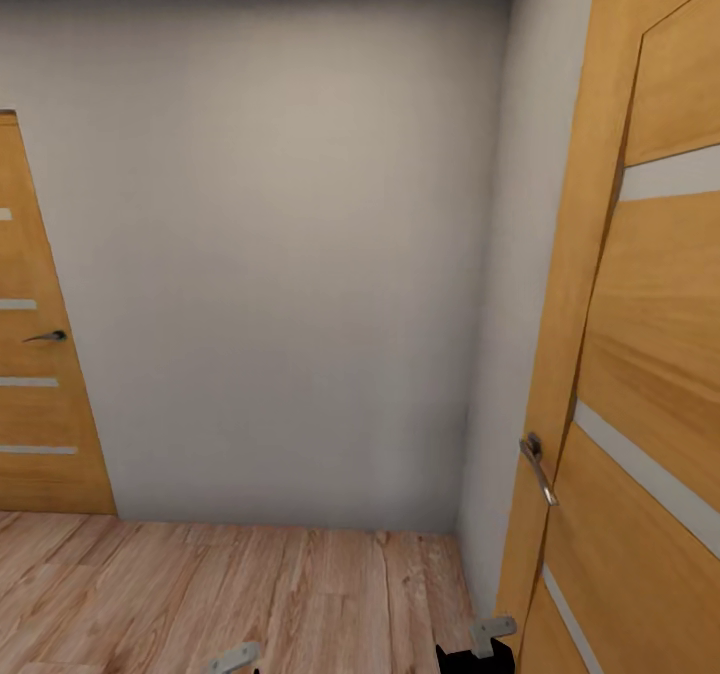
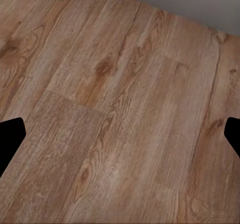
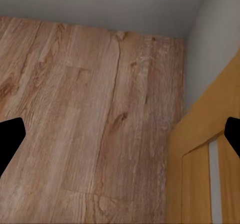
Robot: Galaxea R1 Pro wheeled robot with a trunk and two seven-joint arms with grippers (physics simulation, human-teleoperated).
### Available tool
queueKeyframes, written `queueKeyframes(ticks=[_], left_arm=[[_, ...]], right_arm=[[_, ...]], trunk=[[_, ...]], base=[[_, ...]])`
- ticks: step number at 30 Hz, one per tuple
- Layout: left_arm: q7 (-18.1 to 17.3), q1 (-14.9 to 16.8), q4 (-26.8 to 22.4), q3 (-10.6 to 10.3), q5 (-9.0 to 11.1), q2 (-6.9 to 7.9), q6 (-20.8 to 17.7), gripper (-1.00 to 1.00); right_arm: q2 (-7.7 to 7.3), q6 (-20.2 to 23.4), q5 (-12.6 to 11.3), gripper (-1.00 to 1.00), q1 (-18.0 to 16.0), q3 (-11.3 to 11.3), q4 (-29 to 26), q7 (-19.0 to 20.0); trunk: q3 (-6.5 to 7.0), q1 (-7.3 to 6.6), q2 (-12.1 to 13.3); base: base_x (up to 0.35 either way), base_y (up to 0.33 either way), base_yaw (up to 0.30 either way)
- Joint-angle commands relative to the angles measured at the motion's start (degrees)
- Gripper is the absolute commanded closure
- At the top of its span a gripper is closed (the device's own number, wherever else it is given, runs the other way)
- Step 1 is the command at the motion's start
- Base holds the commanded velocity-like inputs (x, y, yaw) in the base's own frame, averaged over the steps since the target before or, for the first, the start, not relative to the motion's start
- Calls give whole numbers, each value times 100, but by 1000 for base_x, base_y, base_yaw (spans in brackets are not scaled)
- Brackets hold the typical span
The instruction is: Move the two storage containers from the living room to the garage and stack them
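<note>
Both grippers spread open, nothing held: left gripper (image 2: 120, 134) over wood-plank floor (image 2: 115, 109), right gripper (image 3: 120, 134) near floor's corner beside wooden door (image 3: 200, 174). Ahead, white wall (image 1: 280, 274), second door (image 1: 40, 394) at left. No containers seen here.

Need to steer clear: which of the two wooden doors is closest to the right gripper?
The door on the right, with its lever handle just above the right gripper; the other door stands far left.
</note>
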State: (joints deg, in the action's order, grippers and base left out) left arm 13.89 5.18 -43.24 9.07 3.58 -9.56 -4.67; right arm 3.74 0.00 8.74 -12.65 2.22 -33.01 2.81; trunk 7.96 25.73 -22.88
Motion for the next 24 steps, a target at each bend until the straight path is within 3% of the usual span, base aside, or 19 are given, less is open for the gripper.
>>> queueKeyframes(ticks=[1,15,24], left_arm=[[9,0,-9,7,37,-3,-25,-100],[9,0,-9,7,37,-2,-25,-100],[10,0,-9,7,37,-3,-25,-100]], right_arm=[[4,0,49,-100,0,24,-3,27],[4,0,49,-100,0,24,-3,27],[4,0,49,-100,0,24,-3,27]], trunk=[[-2,5,-3],[-2,5,-3],[-2,5,-3]], base=[[328,0,138],[328,0,67],[328,0,266]])
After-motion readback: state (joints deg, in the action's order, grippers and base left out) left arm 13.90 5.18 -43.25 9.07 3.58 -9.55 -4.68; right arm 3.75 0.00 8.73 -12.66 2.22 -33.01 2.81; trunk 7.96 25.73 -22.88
